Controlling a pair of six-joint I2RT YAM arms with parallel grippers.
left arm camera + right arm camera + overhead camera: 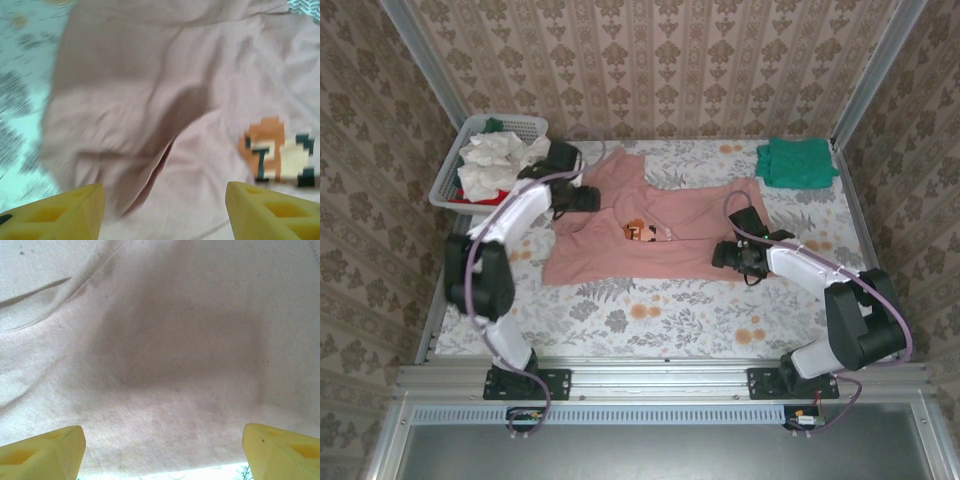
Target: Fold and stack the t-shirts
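**A:** Where did the dusty-pink t-shirt [650, 225] lie?

**B:** Partly folded across the middle of the table [650, 310], chest up. The small pixel figure [277, 155] sat near its centre. It was already folded once, lengthwise, so I judged the fold to be under way.

**A:** And the tools?

**B:** The left gripper [162, 192] hung over the shirt's 10 o'clock part, its yellow fingers [65, 212] well apart, with nothing pinched between them. A soft ridge of cloth ran below it. The right gripper [162, 440] was low over the shirt's 4 o'clock edge, jaws open wider than the left's, with bare pink cloth under it and a sliver of floral table at the very rim.

**A:** Why there?

**B:** My guess is that each stood at an opposite side so the cloth could be taken at two edges and carried over evenly. One pinch alone would drag it askew.

**A:** Anything else about?

**B:** A teal-green shirt [798, 162] lay folded in the table's 1 o'clock corner, well apart from the pink one. I took that for the start of the stack. At 10 o'clock the white slatted basket [448, 180] held crumpled white shirts [495, 160] and a red one [485, 198] beneath.

**A:** Any obstruction?

**B:** The basket stood just beside the left arm, leaving it little room at 9 o'clock. The wrinkles near the left fingers could bunch up in a fold. The way toward the teal shirt looked open.
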